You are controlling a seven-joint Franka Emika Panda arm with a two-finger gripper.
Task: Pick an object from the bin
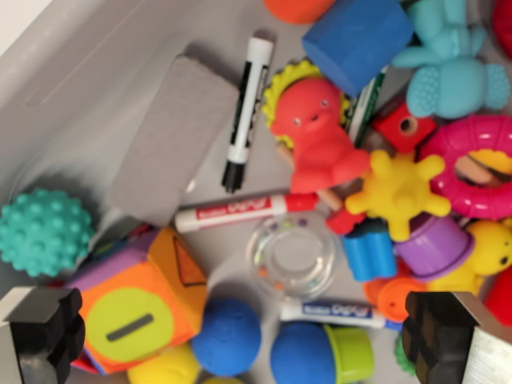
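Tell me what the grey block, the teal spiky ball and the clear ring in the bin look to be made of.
Grey block: likely foam or felt, matte with a fine grainy surface and no shine. Teal spiky ball: probably soft rubber or silicone, with moulded rounded nubs and a dull sheen. Clear ring: hard transparent plastic, glossy highlights, small coloured beads visible inside.
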